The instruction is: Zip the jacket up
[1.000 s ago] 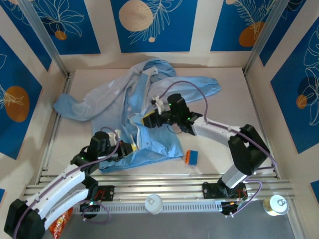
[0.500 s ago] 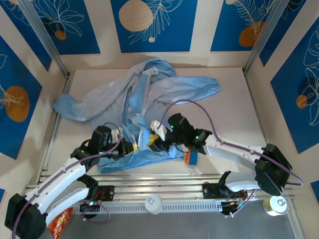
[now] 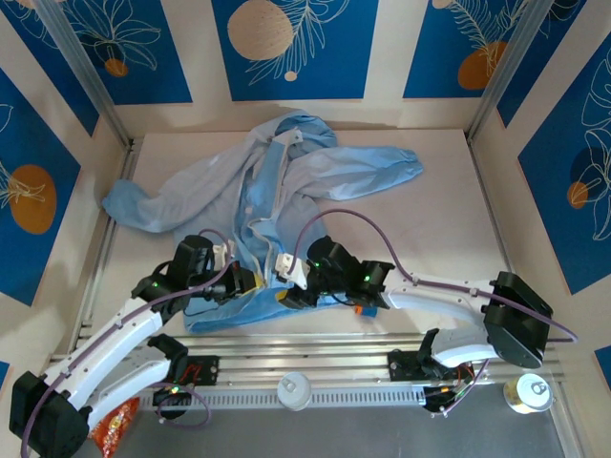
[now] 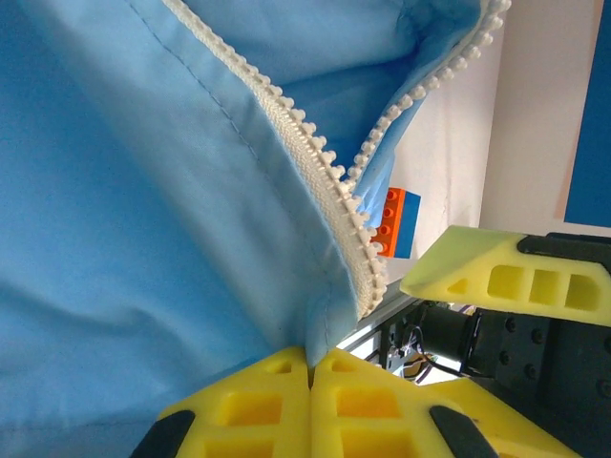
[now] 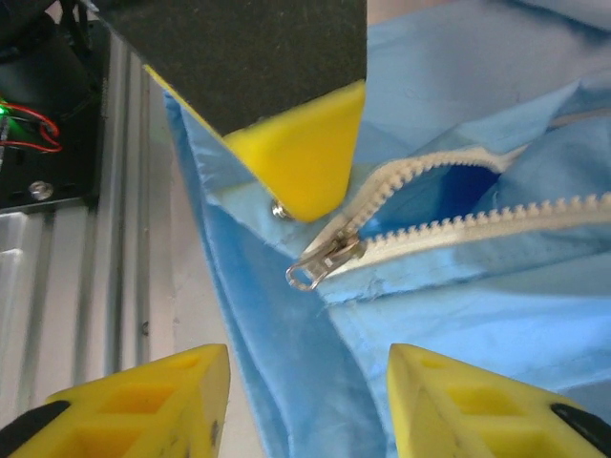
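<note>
A large light-blue hooded jacket (image 3: pixel 315 172) sprawls over the pale counter (image 3: pixel 449 229), between blue leaf-print wall panels (image 3: pixel 286 48). Left gripper (image 4: pixel 310 358) jaws pinch its near hem; right gripper (image 5: pixel 305 367) jaws stand apart, empty.

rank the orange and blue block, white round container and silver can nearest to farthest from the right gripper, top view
From the right gripper:
1. orange and blue block, just right of it
2. white round container, on the near rail
3. silver can, near right corner
</note>
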Controlling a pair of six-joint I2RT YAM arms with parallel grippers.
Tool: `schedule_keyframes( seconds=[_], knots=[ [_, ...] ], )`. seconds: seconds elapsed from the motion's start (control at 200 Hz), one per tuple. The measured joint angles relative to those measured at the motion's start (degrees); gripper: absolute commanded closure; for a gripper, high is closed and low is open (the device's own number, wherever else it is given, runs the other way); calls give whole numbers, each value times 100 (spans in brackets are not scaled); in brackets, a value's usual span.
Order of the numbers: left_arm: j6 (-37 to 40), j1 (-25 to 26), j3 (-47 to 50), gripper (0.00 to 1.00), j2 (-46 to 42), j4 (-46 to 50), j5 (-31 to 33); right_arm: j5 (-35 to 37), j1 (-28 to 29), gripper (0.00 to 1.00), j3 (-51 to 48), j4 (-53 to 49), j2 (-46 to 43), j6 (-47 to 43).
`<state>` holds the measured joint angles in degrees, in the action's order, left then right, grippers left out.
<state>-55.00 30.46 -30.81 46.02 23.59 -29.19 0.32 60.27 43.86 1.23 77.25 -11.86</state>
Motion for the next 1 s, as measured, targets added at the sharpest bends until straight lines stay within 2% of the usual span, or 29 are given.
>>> schedule_keyframes(
  seconds=[0.22, 0.705, 1.0],
  knots=[
    [-20, 0, 0, 100, -55, 4, -2, 83, 133, 53, 81, 251, 616, -380],
    [-57, 0, 0, 100, -59, 0, -2, 323, 232, 58, 293, 562, 723, -568],
    [-57, 0, 0, 100, -81, 11, -20, 498, 310, 74, 341, 544, 800, -669]
  ],
)
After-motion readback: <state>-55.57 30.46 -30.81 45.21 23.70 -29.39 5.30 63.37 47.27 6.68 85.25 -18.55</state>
